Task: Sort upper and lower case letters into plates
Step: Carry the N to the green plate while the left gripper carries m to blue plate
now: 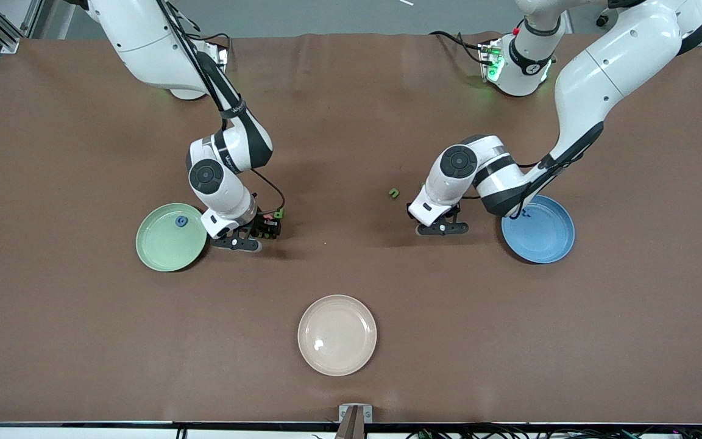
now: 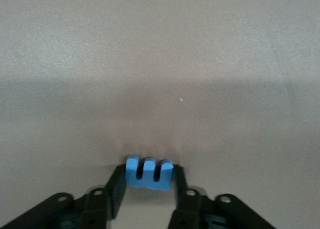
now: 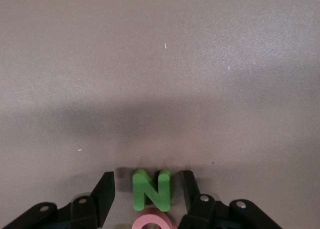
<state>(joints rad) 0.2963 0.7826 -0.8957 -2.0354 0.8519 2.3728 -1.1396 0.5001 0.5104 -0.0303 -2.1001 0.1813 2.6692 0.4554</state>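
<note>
Just beside the pale green plate (image 1: 157, 251) the right gripper (image 3: 145, 183) stands spread around the green N (image 3: 151, 190) on the table, while near the blue plate (image 1: 547, 245) the left gripper (image 2: 149, 170) is closing on the blue m (image 2: 149, 174) end to end

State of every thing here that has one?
left hand, closing on blue m.
right hand, open around green N.
pale green plate, holds one blue letter.
blue plate, contents unclear.
green letter, lying loose between the hands.
</note>
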